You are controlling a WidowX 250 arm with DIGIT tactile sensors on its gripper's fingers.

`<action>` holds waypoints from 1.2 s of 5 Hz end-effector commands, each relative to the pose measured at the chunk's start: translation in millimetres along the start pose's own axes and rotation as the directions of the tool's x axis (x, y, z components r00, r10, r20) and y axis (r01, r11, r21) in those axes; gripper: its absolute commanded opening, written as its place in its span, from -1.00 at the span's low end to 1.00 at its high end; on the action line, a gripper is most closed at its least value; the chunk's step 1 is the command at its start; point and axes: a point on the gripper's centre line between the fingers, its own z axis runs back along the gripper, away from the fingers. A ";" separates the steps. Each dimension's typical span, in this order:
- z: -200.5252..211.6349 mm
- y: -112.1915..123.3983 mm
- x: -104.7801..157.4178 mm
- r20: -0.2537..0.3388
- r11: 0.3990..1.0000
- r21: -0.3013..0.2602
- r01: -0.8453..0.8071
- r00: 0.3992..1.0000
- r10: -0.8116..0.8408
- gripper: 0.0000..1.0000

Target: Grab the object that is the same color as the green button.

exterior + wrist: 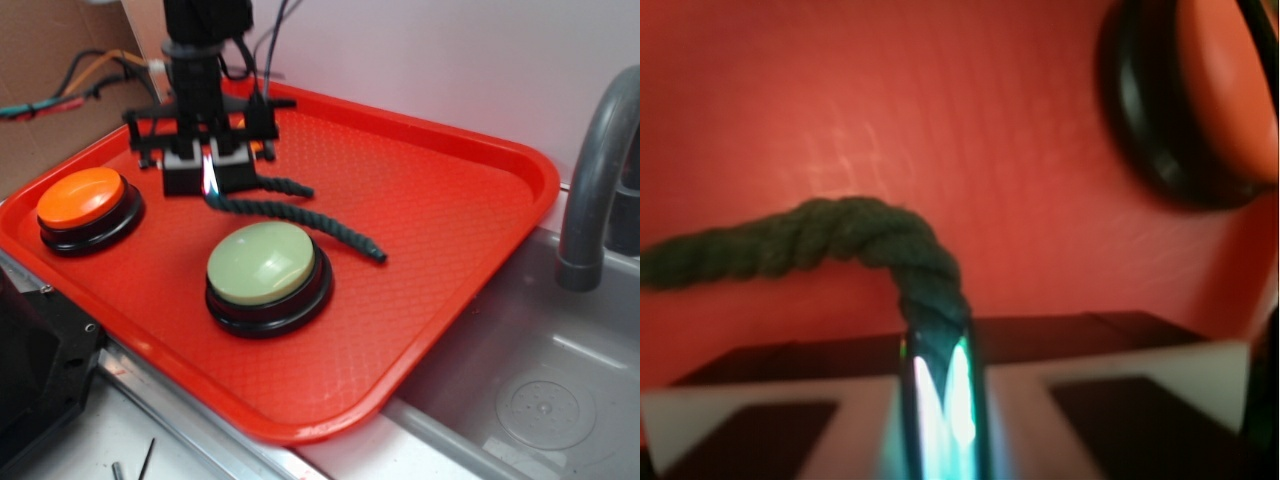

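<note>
Gripper (208, 178) fingers pinch green rope (318, 222) partway along; rest trails across red tray (450, 230), just behind green button (266, 265).

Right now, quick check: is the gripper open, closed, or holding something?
Gripper: closed, its fingers pinched on the dark green rope piece, partway along; most of the rope trails across the red tray.
</note>
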 end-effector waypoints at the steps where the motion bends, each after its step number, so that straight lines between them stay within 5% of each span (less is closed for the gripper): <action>1: 85.3 24.2 9.8 0.018 0.928 -0.118 0.354 0.935 -0.354 -1.00; 3: 139.1 55.7 -3.6 0.204 0.807 -0.218 0.550 0.834 -0.513 -1.00; 4: 151.7 65.8 -11.2 0.204 0.797 -0.265 0.543 0.840 -0.504 -1.00; 6: 143.2 60.4 -12.1 0.110 0.883 -0.258 0.392 0.920 -0.377 -1.00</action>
